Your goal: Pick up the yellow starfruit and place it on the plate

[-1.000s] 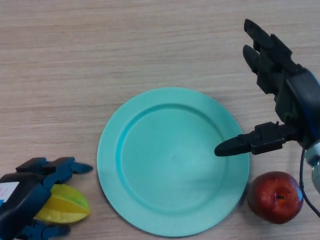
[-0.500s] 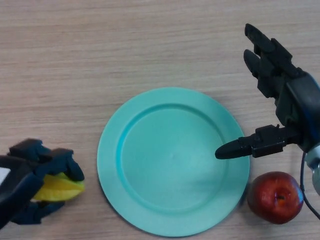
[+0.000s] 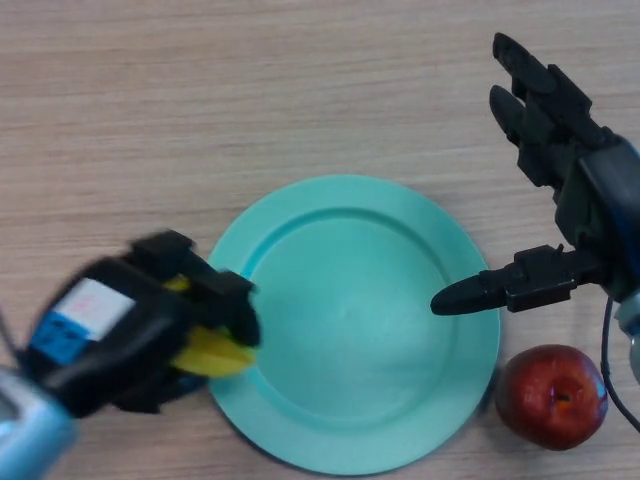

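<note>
My left hand (image 3: 130, 330) is lifted over the left rim of the teal plate (image 3: 360, 320), its fingers curled round the yellow starfruit (image 3: 215, 352). Only a small yellow part of the fruit shows beneath the fingers; the rest is hidden by the hand. My right hand (image 3: 570, 180) hovers open at the plate's right side, fingers straight and pointing away, thumb reaching over the plate's right edge.
A red apple (image 3: 552, 394) lies on the wooden table just off the plate's lower right rim, below my right hand.
My left hand closed on the starfruit, lifted it off the table at the lower left and carried it right to the plate's left rim. The right hand has barely moved.
</note>
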### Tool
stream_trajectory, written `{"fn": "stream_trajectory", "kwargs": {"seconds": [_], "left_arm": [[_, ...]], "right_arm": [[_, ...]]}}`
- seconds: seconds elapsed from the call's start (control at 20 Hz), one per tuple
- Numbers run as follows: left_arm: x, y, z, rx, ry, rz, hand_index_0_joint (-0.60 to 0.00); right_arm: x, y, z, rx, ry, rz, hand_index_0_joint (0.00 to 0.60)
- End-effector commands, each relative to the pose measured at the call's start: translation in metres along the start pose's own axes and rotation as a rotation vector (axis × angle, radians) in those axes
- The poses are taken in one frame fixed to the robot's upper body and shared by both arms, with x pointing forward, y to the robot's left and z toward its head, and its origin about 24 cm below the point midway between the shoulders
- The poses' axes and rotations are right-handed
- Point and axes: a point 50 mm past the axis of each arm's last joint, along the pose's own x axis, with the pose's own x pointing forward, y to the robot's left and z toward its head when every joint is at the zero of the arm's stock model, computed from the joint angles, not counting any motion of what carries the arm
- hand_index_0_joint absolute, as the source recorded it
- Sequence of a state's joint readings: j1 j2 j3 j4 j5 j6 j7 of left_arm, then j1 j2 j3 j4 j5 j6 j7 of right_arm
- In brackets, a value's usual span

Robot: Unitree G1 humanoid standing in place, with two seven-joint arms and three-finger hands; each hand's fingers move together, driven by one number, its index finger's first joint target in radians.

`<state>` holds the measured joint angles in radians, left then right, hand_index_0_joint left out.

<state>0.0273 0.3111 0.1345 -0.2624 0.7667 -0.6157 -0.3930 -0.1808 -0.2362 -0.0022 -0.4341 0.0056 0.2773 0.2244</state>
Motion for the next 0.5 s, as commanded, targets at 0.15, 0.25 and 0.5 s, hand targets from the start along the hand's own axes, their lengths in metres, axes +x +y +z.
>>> {"fn": "stream_trajectory", "kwargs": {"seconds": [0.15,0.25,0.5], "left_arm": [[0.030,0.005,0.020,0.145,-0.102,0.255,-0.600],[0.041,0.002,0.020,0.183,-0.107,0.310,-0.600],[0.055,-0.001,0.027,0.071,-0.103,0.311,-0.600]], "right_arm": [[-0.001,-0.014,0.030,-0.034,-0.183,-0.056,0.000],[-0.001,-0.015,0.030,-0.026,-0.186,-0.057,0.000],[-0.003,-0.015,0.031,-0.023,-0.185,-0.057,0.000]]}}
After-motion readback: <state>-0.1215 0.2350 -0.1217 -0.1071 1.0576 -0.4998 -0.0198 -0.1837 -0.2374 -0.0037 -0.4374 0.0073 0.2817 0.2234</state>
